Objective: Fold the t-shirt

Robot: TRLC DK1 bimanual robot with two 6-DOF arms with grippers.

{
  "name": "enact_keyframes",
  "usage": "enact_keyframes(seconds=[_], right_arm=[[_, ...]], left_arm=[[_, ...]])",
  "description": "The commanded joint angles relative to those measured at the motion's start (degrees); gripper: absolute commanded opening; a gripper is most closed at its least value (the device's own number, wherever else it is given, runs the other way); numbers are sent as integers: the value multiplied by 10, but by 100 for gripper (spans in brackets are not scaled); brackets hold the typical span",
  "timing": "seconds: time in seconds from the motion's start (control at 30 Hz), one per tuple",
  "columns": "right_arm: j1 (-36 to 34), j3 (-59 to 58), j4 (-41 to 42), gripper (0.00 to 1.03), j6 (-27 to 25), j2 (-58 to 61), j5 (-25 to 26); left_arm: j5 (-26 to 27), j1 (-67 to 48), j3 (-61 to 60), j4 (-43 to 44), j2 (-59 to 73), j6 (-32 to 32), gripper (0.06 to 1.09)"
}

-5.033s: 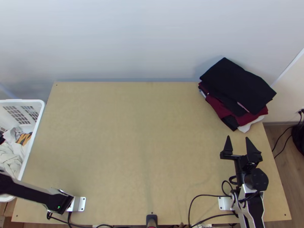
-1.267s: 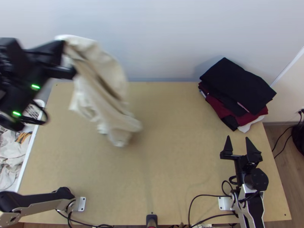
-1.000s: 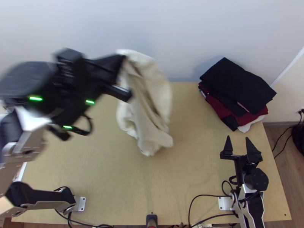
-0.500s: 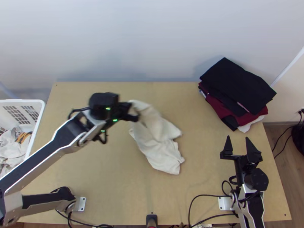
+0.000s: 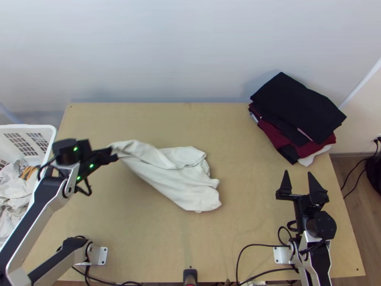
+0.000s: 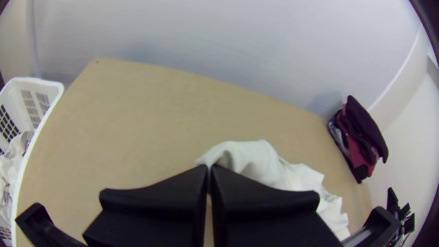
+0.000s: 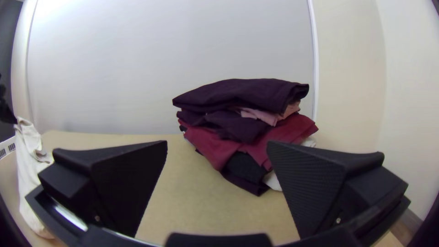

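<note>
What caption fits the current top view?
Left gripper pinches one end of a rumpled white cloth; right gripper stands open.

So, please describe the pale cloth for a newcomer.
On the wooden table, look between the white basket and the dark stack. The pale cloth lies bunched there. Unlike the basket's laundry, it has one end in the left end effector.

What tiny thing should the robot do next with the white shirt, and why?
Probably lower the left gripper and lay the lifted end of the shirt on the table. The gripper is shut on that end, holding it up, while the rest lies rumpled, not spread.
</note>
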Motion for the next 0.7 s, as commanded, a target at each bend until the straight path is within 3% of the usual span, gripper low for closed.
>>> enact_keyframes(seconds=[0.0,0.43,0.47,0.53,0.67], right_arm=[[-3,-4,-9,98,2,-1,3],[-3,-4,-9,98,2,-1,3],[-3,-4,-9,98,2,-1,3],[-3,-4,-9,98,2,-1,3],[-3,-4,-9,98,2,-1,3]], left_arm=[[10,53,-42,35,6,27,9],[19,159,-60,53,96,41,10],[19,161,-57,50,96,41,19],[10,164,-50,44,89,40,51],[9,198,-10,18,83,23,98]])
